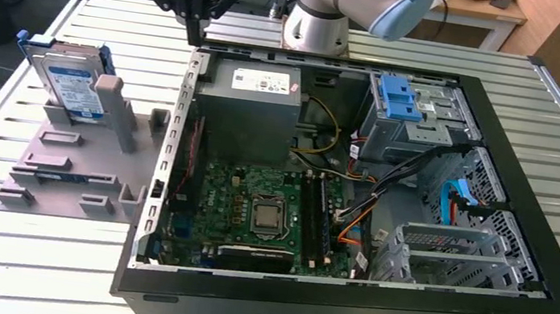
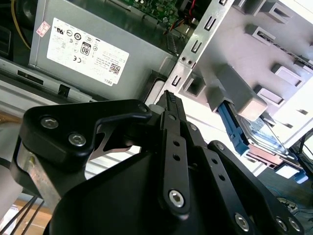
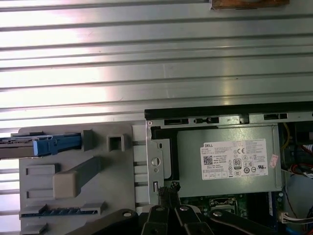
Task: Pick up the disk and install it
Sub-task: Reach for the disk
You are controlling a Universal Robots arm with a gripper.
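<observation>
Disk (image 1: 71, 85) well apart from closed hand (image 1: 200, 23), untouched.

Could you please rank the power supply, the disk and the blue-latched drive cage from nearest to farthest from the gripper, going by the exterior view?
From the gripper, in the exterior view:
1. Power supply: in the case corner by it.
2. Disk: on the grey fixture, toward the exterior view's left.
3. Drive cage: across the case, toward the exterior view's right.
</observation>
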